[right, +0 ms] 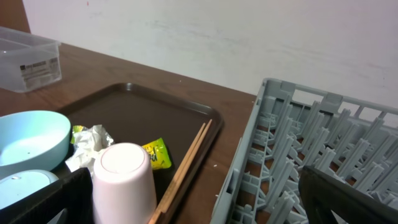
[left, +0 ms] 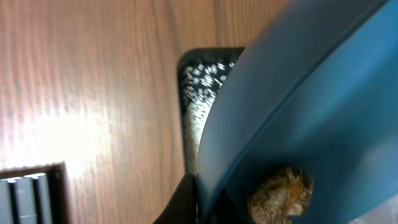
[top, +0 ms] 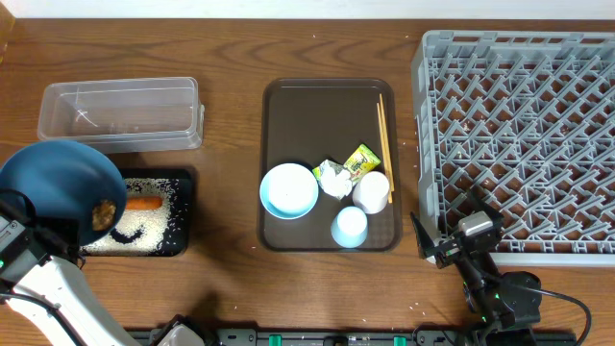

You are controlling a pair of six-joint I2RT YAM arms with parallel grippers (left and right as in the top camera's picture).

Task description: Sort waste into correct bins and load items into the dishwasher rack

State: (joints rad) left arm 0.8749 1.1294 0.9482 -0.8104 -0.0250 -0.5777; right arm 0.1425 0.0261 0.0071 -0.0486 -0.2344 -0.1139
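Observation:
My left gripper (left: 198, 208) is shut on the rim of the dark blue plate (top: 58, 187), which tilts over the black tray (top: 185, 245). A brown food lump (left: 280, 194) clings to the plate's low edge. Rice (top: 144, 229) and a carrot (top: 144, 203) lie in the black tray. My right gripper (top: 450, 223) stands open and empty between the brown serving tray (top: 327, 115) and the grey rack (top: 524, 135). On the serving tray are a pale blue bowl (top: 288, 190), whitish cup (right: 123, 180), pale blue cup (top: 350, 227), crumpled paper (top: 333, 179), wrapper (right: 155, 154) and chopsticks (top: 384, 135).
The clear tub (top: 120, 113) sits behind the black tray at the back left. The rack fills the right side of the table, with its near wall close to my right gripper. Bare wood separates the black tray from the serving tray.

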